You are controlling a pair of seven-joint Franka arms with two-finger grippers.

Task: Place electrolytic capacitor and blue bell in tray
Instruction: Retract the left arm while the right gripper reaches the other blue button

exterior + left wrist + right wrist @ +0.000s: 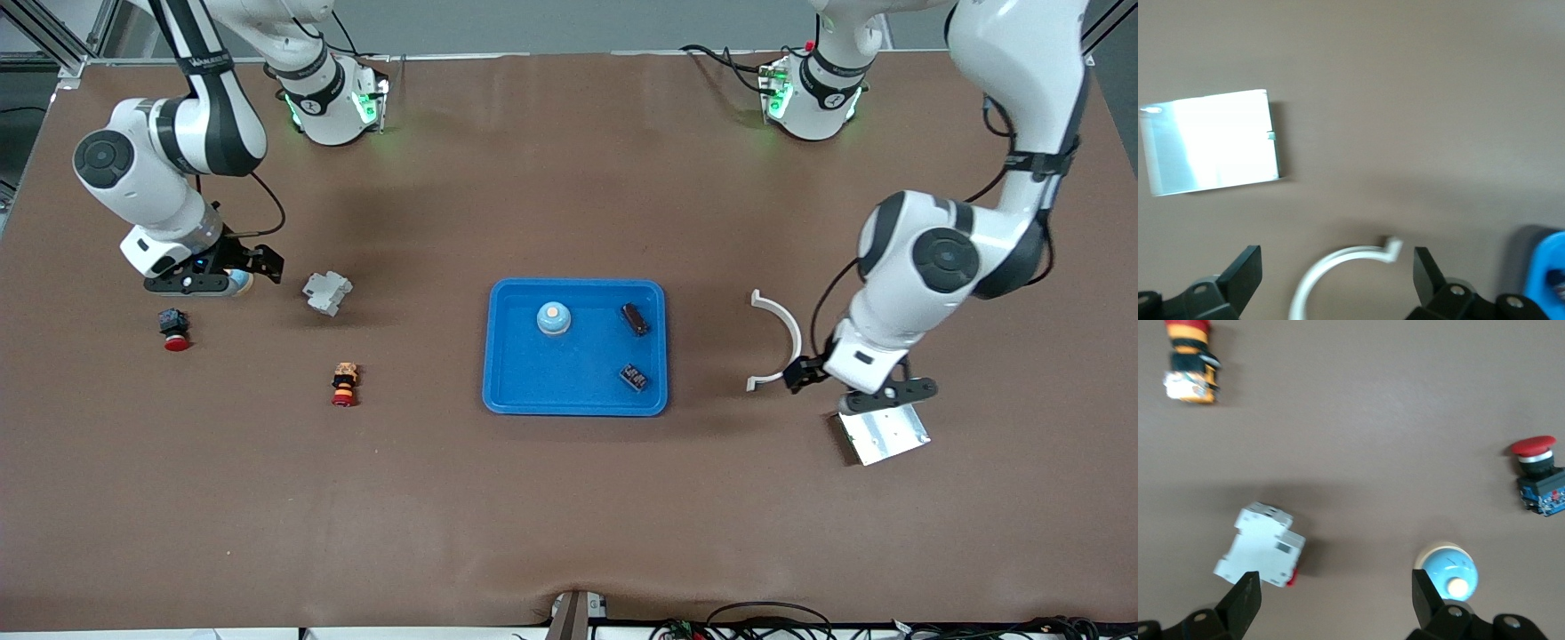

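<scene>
Blue bell [553, 318] with a pale orange button sits in the bright-blue tray [516, 391] mid-counter, with two small dark parts (one likely the capacitor [634, 319]). A second blue bell [1447, 572] lies under the right tool [210, 283] at that arm's end, jaws wide, holding nothing. Left tool [876, 400] hangs low and wide open over a white curved clip [781, 340] beside the silver plate; bare counter [569, 516] surrounds the tray.
</scene>
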